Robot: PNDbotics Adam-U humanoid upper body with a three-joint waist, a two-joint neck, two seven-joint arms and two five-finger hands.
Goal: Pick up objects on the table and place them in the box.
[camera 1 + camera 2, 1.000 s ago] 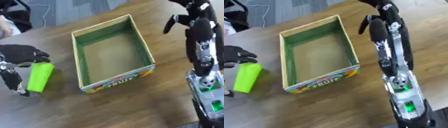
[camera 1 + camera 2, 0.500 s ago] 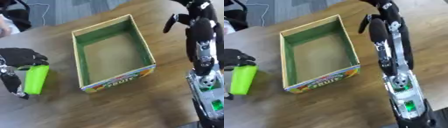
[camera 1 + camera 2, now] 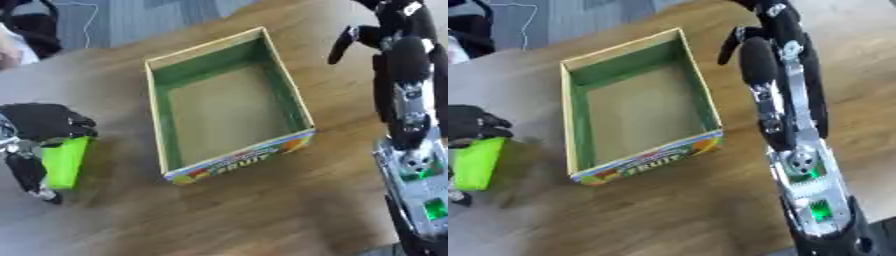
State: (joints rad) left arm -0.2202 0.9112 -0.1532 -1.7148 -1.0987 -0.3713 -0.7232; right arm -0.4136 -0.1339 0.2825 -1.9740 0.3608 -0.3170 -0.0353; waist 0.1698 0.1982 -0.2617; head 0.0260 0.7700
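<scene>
Left hand (image 3: 44, 125) round boxy green object (image 3: 65, 162), beside cardboard box (image 3: 229, 165).

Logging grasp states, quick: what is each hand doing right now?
Left hand: shut on the green block.
Right hand: holds nothing; fingers partly open.

The left hand (image 3: 42, 122) has drawn the green object (image 3: 65, 162) leftward (away from the box (image 3: 226, 102)).

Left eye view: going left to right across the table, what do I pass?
Left robot hand curled on the green object → open cardboard box, nothing inside → right arm with the right robot hand at the top.
</scene>
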